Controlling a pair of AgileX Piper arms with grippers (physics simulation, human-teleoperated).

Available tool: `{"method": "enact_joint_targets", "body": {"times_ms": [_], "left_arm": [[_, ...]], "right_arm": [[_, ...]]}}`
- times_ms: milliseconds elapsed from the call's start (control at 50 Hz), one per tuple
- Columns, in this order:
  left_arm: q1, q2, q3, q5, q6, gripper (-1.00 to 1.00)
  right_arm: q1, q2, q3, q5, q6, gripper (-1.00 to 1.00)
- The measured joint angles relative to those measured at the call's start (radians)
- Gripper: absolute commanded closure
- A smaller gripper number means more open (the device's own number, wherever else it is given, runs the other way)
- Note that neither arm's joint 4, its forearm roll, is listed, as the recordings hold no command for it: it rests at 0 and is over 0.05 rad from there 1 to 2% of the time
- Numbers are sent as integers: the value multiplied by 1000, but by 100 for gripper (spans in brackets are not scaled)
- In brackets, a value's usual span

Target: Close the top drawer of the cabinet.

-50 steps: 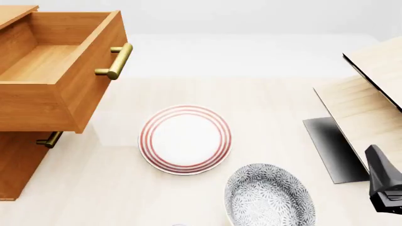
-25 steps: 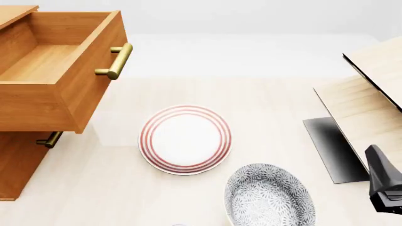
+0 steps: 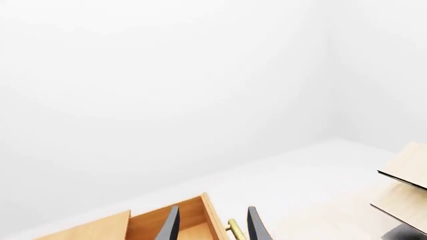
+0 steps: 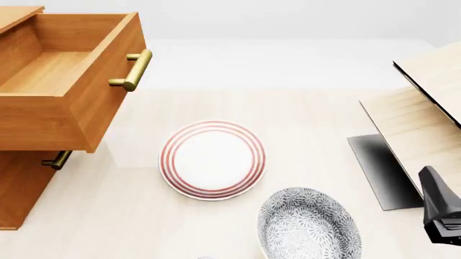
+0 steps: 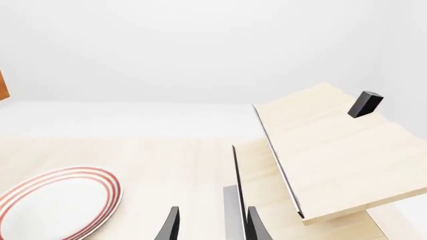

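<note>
Top drawer (image 4: 61,81) open, left side cropped

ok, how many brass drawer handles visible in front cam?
2. One on the open top drawer's front; one partly hidden beneath it, on a lower drawer. The cabinet runs off frame, so more may be hidden.
</note>
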Motion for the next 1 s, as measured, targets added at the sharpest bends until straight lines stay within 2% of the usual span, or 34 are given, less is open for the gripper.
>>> {"method": "enact_joint_targets", "body": {"times_ms": [600,1000], "left_arm": [[-56,184,-110,3,1,-100],[-149,306,-172,-15,74,-100]], "right_arm": [[0,0,0,0,0,-100],[0,0,0,0,0,-100]]}}
